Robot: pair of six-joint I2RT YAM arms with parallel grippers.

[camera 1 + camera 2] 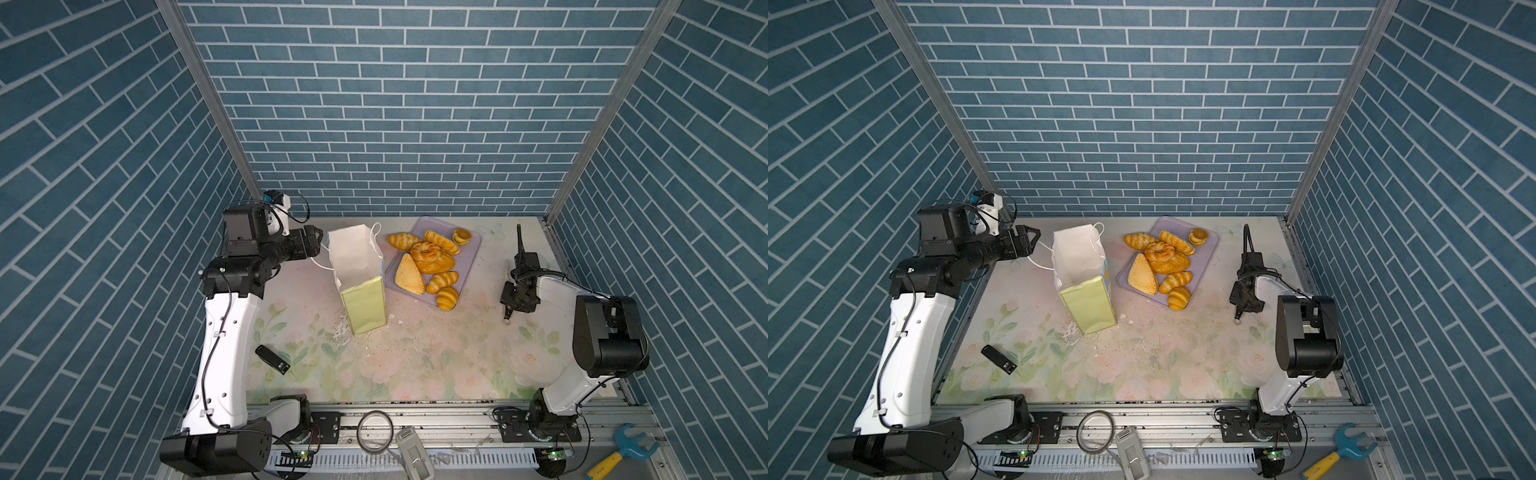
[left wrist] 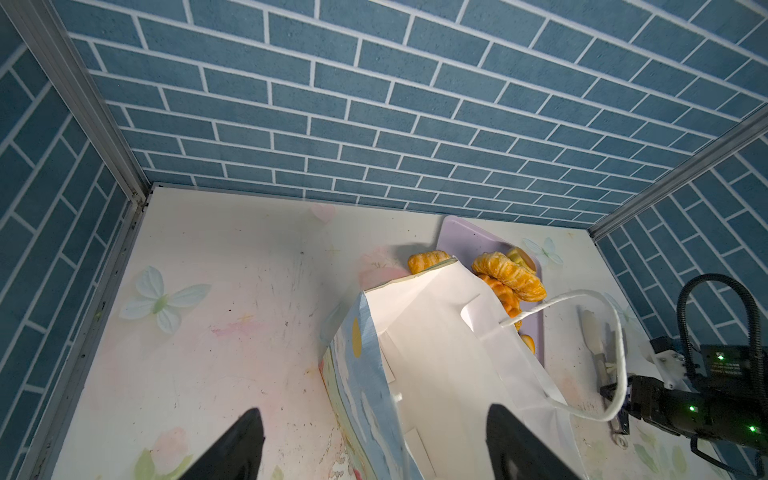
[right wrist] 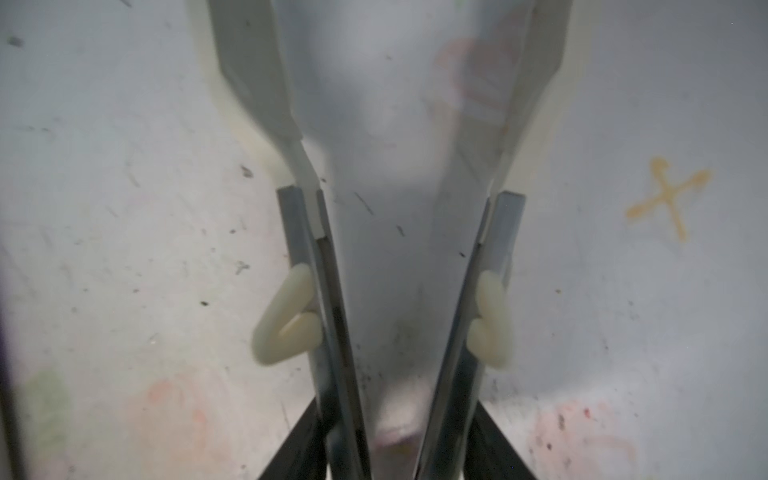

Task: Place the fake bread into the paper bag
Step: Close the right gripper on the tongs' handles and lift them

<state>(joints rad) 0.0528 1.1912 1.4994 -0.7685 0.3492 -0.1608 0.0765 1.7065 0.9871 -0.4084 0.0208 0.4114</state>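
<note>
The fake bread (image 1: 432, 259) lies on and about the lavender tray (image 1: 465, 257), beside the upright paper bag (image 1: 361, 303); I judge it light, glossy, slippery; take ridged flanks; left fingers (image 2: 245, 440) wide apart, empty; right fingers (image 3: 299, 453) clasp tongs (image 3: 332, 332), tips apart, empty.

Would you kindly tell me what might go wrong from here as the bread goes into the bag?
The paper bag stands unheld; the open left gripper sits beside its rim near a loose cord handle, so a snag might tip it. The bread is piled on the tray; the tongs in the right gripper may knock the corner roll off its edge.
</note>
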